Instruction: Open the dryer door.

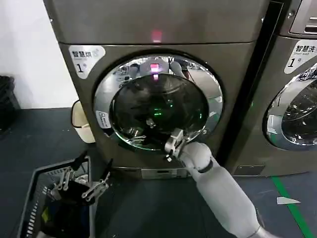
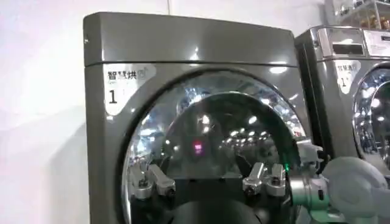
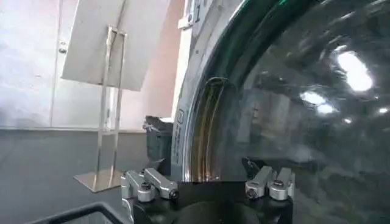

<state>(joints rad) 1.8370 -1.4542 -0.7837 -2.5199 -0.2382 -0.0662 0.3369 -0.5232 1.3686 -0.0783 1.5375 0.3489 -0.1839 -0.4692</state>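
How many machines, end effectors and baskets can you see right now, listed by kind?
Front-loading machines: 2, the dryer and a second machine beside it.
End effectors: 2, right end effector at the dryer door's lower rim, left end effector low over the basket.
Baskets: 1, basket.
Total: 5.

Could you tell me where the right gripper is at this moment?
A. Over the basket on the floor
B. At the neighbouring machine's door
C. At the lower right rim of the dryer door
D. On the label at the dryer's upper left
C: in the head view the right gripper sits against the lower right chrome rim of the dryer door, which looks shut.
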